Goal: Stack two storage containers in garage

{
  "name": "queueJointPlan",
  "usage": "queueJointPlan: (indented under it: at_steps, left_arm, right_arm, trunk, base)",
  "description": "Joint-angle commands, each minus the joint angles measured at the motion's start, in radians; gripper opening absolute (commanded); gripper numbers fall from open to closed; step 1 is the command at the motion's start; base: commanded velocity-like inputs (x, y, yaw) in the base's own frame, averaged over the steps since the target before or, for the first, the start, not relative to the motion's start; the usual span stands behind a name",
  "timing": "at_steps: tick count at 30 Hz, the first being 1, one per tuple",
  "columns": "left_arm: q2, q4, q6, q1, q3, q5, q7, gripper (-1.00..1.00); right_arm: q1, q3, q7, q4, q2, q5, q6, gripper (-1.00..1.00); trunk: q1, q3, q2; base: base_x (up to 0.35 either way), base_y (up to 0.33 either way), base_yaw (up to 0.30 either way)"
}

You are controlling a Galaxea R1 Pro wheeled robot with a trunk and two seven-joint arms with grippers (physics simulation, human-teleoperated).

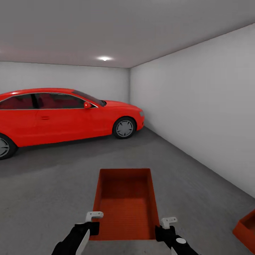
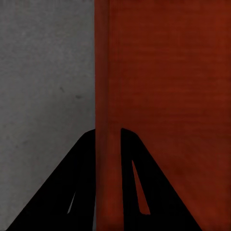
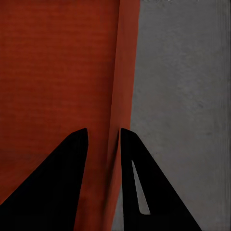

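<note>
A rust-red open-top storage container is held level in front of me over the dark grey garage floor. My left gripper is shut on its left wall near the close corner. In the left wrist view, the left gripper has one finger on each side of that thin wall of the container. My right gripper pinches the opposite wall the same way. The right wrist view has the right gripper straddling the container wall. A second storage container sits on the floor at the lower right, cut off by the frame edge.
A red car is parked across the back left of the garage. A plain white wall runs along the right side. Open concrete lies between me and the car.
</note>
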Motion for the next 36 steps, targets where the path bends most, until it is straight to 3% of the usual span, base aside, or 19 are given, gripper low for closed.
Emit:
queueJointPlan:
  at_steps: [1, 23, 36]
  left_arm:
    - [-0.001, -0.002, 0.007, -0.001, 0.038, -0.023, 0.006, -1.0]
    - [-0.001, -0.002, 0.007, -0.001, 0.038, -0.023, 0.006, -1.0]
    - [-0.001, -0.002, 0.007, -0.001, 0.038, -0.023, 0.006, -1.0]
  right_arm:
    - [0.001, 0.056, 0.004, -0.002, 0.0, 0.007, -0.005, -1.0]
    - [0.001, 0.056, 0.004, -0.002, 0.0, 0.008, -0.005, -1.0]
    - [0.001, 0.056, 0.004, -0.002, 0.0, 0.005, -0.004, -1.0]
  trunk:
    - [0.001, 0.0, -0.001]
    - [0.001, 0.0, -0.001]
    - [0.001, 0.0, -0.001]
  base:
    - [0.324, 0.0, -0.277]
    - [0.321, 0.0, -0.277]
    - [0.033, 0.0, -0.277]
